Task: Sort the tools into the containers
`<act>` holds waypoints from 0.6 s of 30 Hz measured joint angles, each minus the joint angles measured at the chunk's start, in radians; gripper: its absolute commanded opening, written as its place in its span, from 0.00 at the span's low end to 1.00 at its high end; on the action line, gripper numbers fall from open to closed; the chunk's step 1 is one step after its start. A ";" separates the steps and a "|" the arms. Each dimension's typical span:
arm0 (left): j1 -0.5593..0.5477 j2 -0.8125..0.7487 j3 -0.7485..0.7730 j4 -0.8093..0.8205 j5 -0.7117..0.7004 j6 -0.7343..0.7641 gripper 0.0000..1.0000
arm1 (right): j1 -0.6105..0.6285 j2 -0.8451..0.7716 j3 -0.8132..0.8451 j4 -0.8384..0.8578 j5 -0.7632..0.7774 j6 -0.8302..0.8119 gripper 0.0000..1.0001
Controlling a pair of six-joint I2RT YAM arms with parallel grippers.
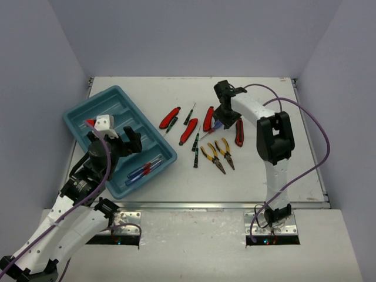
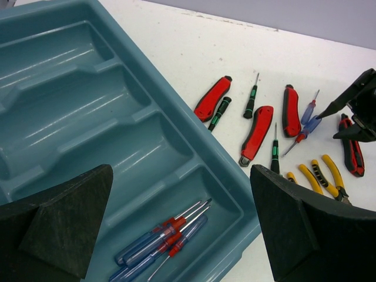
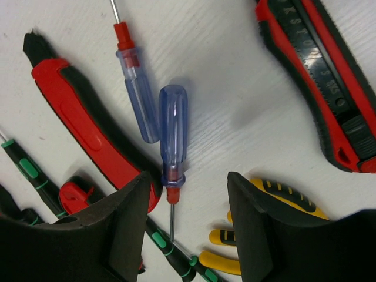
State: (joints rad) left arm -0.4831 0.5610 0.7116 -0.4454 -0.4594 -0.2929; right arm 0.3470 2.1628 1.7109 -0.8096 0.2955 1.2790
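The teal tray point(image 1: 111, 103) lies at the left; it also shows in the left wrist view point(image 2: 88, 117). Four blue-handled screwdrivers point(image 2: 164, 238) lie in its nearest compartment point(image 1: 144, 171). My left gripper point(image 2: 179, 194) is open and empty, hovering over the tray point(image 1: 120, 144). My right gripper point(image 3: 188, 179) is open and low over two blue-handled screwdrivers point(image 3: 173, 135) on the table point(image 1: 216, 126). One screwdriver's red collar and shaft lie between the fingers, untouched.
Red-handled cutters point(image 1: 169, 117) point(image 1: 188, 130) point(image 1: 239, 132) lie around the right gripper, one beside its left finger point(image 3: 76, 123). Yellow-handled pliers point(image 1: 217, 154) point(image 3: 282, 197) and thin black-green screwdrivers point(image 1: 195, 150) point(image 3: 176, 252) lie just in front. Purple cables loop right.
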 measured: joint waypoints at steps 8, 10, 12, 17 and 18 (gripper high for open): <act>0.000 0.000 0.000 0.000 0.000 0.000 1.00 | 0.031 0.070 0.016 0.009 -0.043 0.032 0.48; 0.000 0.000 0.000 0.000 0.000 0.000 1.00 | 0.032 0.090 0.016 0.009 -0.047 0.041 0.46; 0.000 0.000 0.000 0.000 0.000 0.000 1.00 | 0.032 0.107 0.031 0.000 -0.050 0.048 0.43; 0.000 -0.001 0.000 0.000 0.001 0.000 1.00 | 0.032 0.128 0.062 -0.014 -0.049 0.071 0.27; 0.000 -0.001 0.000 0.000 0.001 0.000 1.00 | 0.032 0.128 0.062 -0.015 -0.049 0.075 0.25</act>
State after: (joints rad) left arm -0.4828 0.5598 0.7116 -0.4454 -0.4587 -0.2928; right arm 0.3791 2.2905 1.7733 -0.8249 0.2462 1.3540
